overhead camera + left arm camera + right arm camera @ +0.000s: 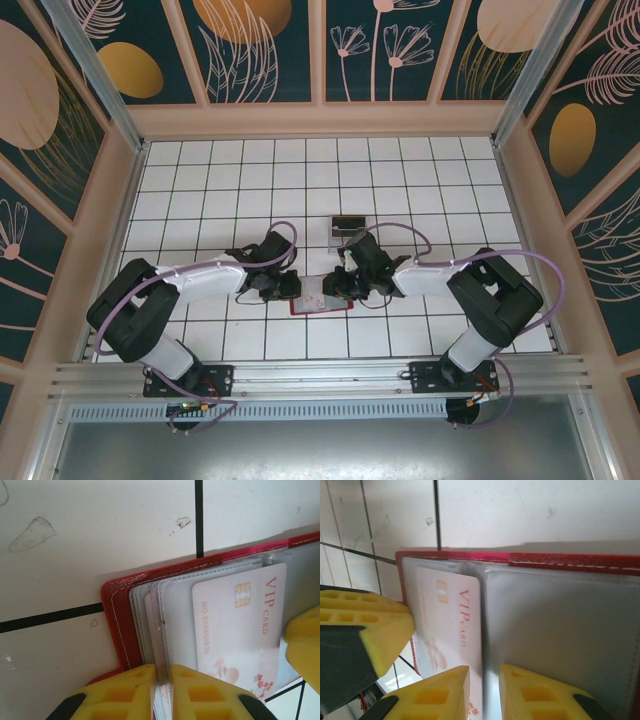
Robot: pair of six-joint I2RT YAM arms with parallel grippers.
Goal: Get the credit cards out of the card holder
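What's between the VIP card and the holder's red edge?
A stack of clear sleeves, which the left hand pinches, seen in the left wrist view.

Glossy red card holder [117,625], clear plastic sleeves [175,610]

One card holder [119,630], one card [235,630] (pale, VIP-printed), one small box [347,228].

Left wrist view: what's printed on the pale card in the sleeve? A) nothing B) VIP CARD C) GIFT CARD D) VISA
B: the pale pink card, inside a clear sleeve of the red card holder, reads VIP CARD beside a gold chip.
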